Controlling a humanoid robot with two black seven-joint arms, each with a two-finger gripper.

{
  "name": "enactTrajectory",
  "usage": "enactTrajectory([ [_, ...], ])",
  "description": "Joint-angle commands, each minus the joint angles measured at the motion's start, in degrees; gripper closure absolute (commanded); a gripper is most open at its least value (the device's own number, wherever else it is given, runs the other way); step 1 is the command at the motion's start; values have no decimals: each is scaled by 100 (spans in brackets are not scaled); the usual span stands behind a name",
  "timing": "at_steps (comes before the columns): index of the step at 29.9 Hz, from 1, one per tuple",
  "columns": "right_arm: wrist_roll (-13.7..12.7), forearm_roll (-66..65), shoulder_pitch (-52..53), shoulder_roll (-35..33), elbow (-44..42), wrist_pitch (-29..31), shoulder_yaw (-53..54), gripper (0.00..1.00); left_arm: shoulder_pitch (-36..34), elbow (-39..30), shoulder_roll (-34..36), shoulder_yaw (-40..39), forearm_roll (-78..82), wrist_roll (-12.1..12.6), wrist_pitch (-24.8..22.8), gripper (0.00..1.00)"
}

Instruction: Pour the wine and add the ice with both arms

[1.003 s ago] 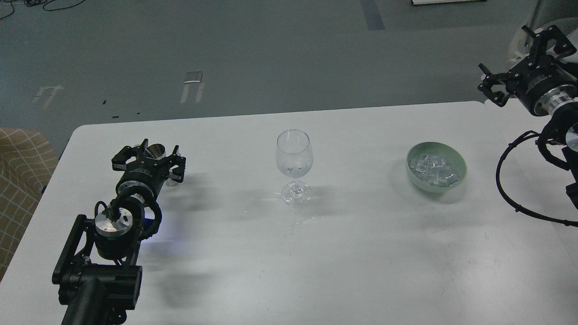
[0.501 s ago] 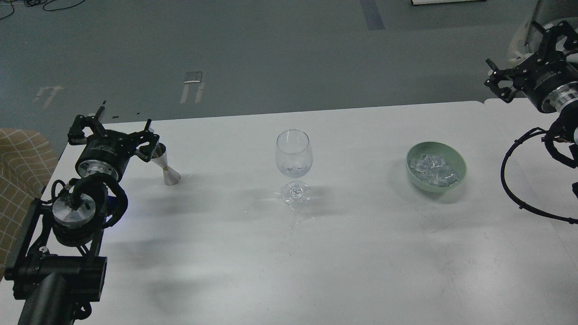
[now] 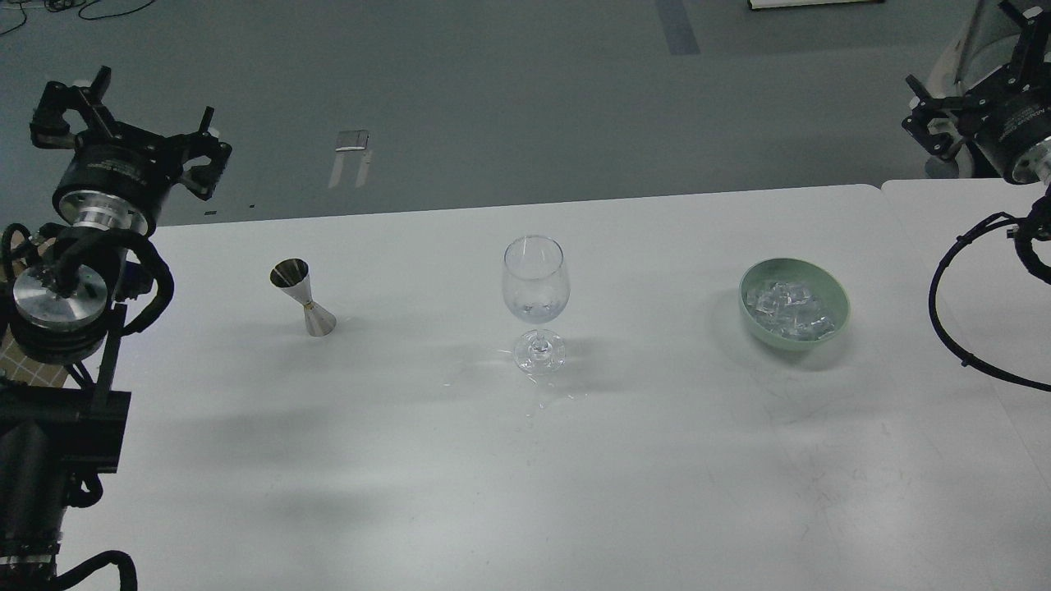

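Note:
A clear wine glass (image 3: 535,287) stands upright mid-table with something clear, barely visible, at the bottom of its bowl. A steel jigger (image 3: 303,297) stands alone on the table to its left. A pale green bowl (image 3: 833,316) holds several clear ice cubes (image 3: 788,309) on the right. My left gripper (image 3: 123,119) is open and empty, raised at the far left, well away from the jigger. My right gripper (image 3: 969,82) is raised at the top right corner, partly cut off by the frame edge, with its fingers spread and empty.
The white table (image 3: 525,460) has a rounded back edge; a second table (image 3: 969,238) adjoins it at the right. A black cable loop (image 3: 944,328) hangs from the right arm over the table's right side. A checked fabric (image 3: 25,369) lies behind the left arm.
My left gripper has let go of the jigger, now standing on the table, and has risen up and to the left. My right gripper has drawn back up and to the right.

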Motion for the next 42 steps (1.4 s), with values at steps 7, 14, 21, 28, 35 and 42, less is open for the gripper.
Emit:
enactTrajectory([
  [7,-12,-22,24,-483,-19,48,-92,0,-141,177,57,50,6,-127,-256,3],
  [14,6,-276,286,-474,34,48,-741,0,52,203,145,94,639,-910,-1214,2],
  [21,23,-680,638,-474,60,48,-1102,0,-27,176,821,894,832,-761,-1311,2],
  [28,23,-2434,1069,-509,560,92,-1708,0,52,273,1059,964,1541,-909,-1741,2],
  [35,50,-5098,1412,-676,850,84,-2648,0,70,466,1059,938,2133,-1095,-1777,2],
  [42,50,-6673,1587,-1695,2387,101,-3957,0,606,449,1024,886,2151,-1147,-1847,2],
])
